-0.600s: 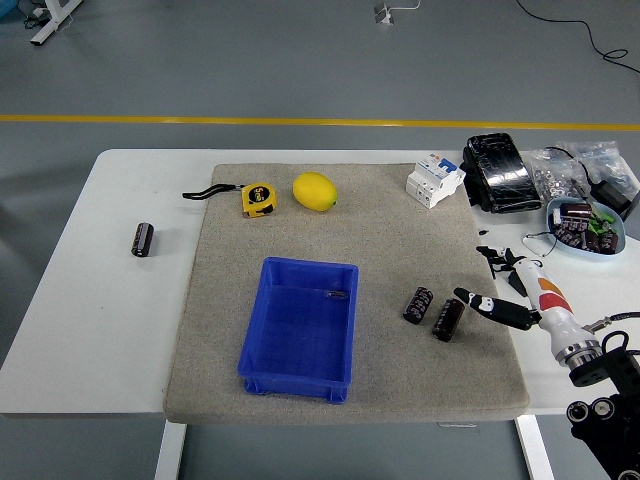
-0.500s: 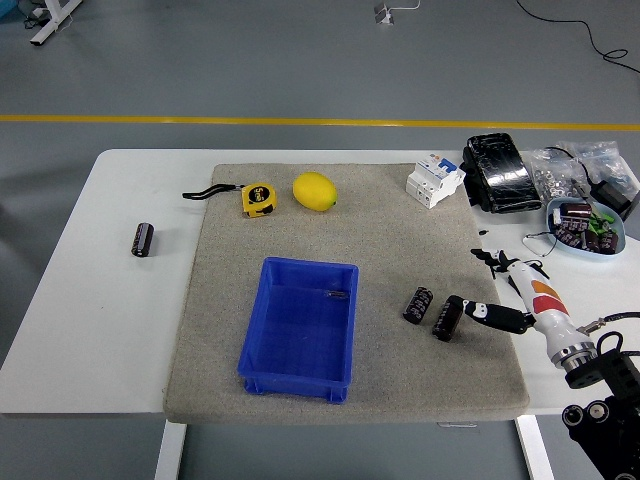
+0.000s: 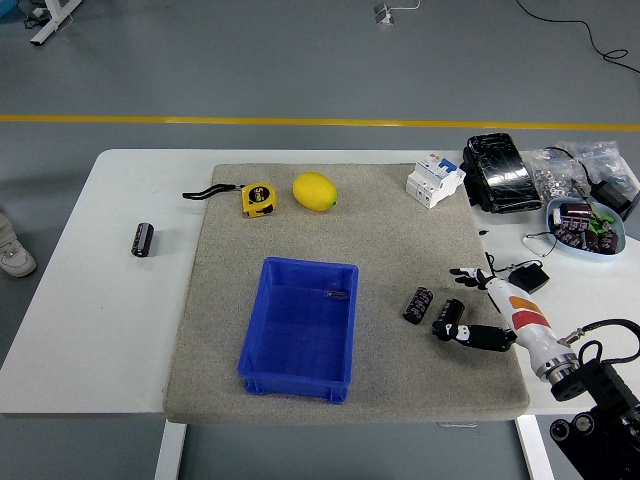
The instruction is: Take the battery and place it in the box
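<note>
Two black cylindrical batteries lie on the grey mat, one (image 3: pixel 418 304) right of the blue box (image 3: pixel 300 325) and another (image 3: pixel 451 313) just beside it. A third battery (image 3: pixel 144 239) lies on the bare table at far left. My right hand (image 3: pixel 462 302) reaches in from the lower right, open with its fingers spread. Its black thumb (image 3: pixel 480 335) lies against the near end of the rightmost battery, and the other fingers (image 3: pixel 470 273) point left past the battery's far side. Nothing is gripped. The box holds only a small dark piece.
A yellow tape measure (image 3: pixel 257 197) and a lemon (image 3: pixel 314 191) sit at the mat's far side. A white breaker (image 3: pixel 434 181), a black pack (image 3: pixel 501 172), bags and a blue bowl (image 3: pixel 584 226) of parts crowd the right rear. A shoe (image 3: pixel 12 258) shows at the left edge.
My right hand has shifted left and toward the near edge. Its thumb has slid along to the rightmost battery's near end, and the other fingers have spread wider on the far side.
</note>
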Robot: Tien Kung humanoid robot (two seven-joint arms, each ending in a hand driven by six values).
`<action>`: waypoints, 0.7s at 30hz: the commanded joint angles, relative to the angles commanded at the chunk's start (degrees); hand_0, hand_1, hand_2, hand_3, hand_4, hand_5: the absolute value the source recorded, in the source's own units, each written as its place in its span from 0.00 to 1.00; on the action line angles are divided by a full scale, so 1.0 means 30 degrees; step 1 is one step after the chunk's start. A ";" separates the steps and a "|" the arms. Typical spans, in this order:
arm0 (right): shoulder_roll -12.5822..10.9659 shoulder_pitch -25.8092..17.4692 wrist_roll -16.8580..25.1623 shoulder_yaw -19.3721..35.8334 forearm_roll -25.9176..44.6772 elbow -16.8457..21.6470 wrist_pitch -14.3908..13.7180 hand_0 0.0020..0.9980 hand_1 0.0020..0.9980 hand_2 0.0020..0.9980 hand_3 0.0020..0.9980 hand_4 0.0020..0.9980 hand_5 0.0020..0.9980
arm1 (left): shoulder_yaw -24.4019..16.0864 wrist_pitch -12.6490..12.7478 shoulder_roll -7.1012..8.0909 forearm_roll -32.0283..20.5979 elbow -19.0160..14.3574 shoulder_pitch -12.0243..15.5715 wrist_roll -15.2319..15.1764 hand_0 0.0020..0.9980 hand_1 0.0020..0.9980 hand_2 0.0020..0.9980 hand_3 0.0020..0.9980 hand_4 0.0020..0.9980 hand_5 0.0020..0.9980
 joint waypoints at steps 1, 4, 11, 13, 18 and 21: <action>0.0008 -0.0030 -0.0013 -0.0111 -0.0001 0.0026 -0.0007 0.72 0.70 0.73 0.79 1.00 0.40 | -0.0033 -0.0003 0.0003 0.0054 0.0001 0.0009 0.0019 0.74 0.68 0.71 0.63 0.67 0.64; 0.0036 -0.0096 -0.0048 -0.0397 0.0042 -0.0020 -0.0007 0.72 0.70 0.73 0.80 1.00 0.40 | -0.0104 -0.0007 0.0004 0.0197 -0.0004 0.0031 0.0075 0.74 0.68 0.71 0.63 0.67 0.64; 0.0046 -0.0120 -0.0137 -0.0642 0.0028 -0.0166 -0.0075 0.72 0.68 0.72 0.79 1.00 0.41 | -0.0185 -0.0011 0.0019 0.0332 -0.0016 0.0115 0.0138 0.74 0.67 0.71 0.63 0.67 0.64; 0.0042 -0.0123 -0.0153 -0.0667 0.0064 -0.0228 -0.0106 0.72 0.68 0.72 0.79 1.00 0.41 | -0.0207 -0.0018 0.0026 0.0375 -0.0018 0.0126 0.0154 0.74 0.67 0.71 0.63 0.67 0.64; 0.0067 -0.0081 -0.0239 -0.0660 0.0161 -0.0515 -0.0183 0.70 0.67 0.71 0.79 1.00 0.41 | -0.0222 -0.0036 0.0026 0.0440 -0.0023 0.0096 0.0168 0.74 0.67 0.71 0.63 0.67 0.64; 0.0065 -0.0048 -0.0289 -0.0623 0.0146 -0.0629 -0.0218 0.66 0.62 0.68 0.76 1.00 0.40 | -0.0188 -0.0030 0.0017 0.0368 -0.0022 0.0060 0.0144 0.74 0.67 0.71 0.63 0.67 0.64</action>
